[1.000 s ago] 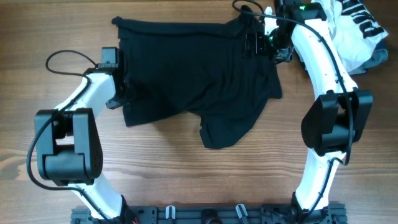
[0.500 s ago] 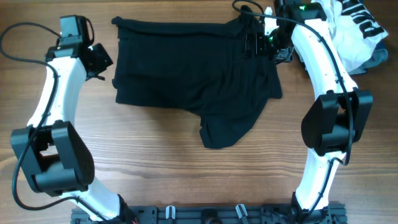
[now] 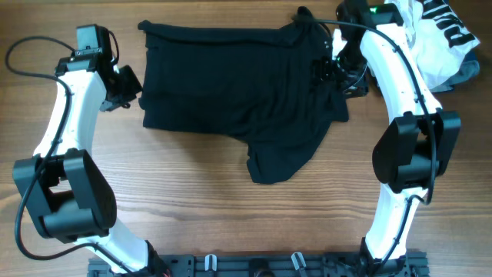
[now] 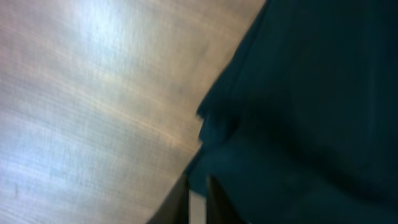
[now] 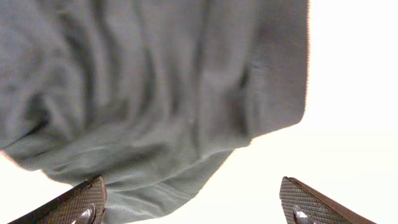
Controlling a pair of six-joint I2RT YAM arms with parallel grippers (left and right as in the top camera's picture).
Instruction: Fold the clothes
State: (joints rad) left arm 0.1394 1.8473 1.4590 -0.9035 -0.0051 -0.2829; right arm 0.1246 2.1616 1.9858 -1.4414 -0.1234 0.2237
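The black garment (image 3: 238,92) lies spread across the far middle of the wooden table (image 3: 192,223), with one lobe hanging toward me at the lower right. My left gripper (image 3: 125,81) sits just off the garment's left edge. In the left wrist view the fingers (image 4: 199,208) are nearly together at the edge of the dark cloth (image 4: 311,112), with nothing clearly between them. My right gripper (image 3: 329,71) is over the garment's right side. In the right wrist view its jaws (image 5: 196,208) are wide open above the cloth's hem (image 5: 155,93). The white logo does not show.
A heap of white, black-lettered and light-blue clothes (image 3: 442,38) lies at the far right corner, behind the right arm. Cables loop by the left arm (image 3: 31,46). A rail (image 3: 254,265) runs along the near edge.
The left arm swung from the garment's lower-left edge up to its upper left, and that lower-left corner has drawn in. The right gripper slid a little toward me over the cloth.
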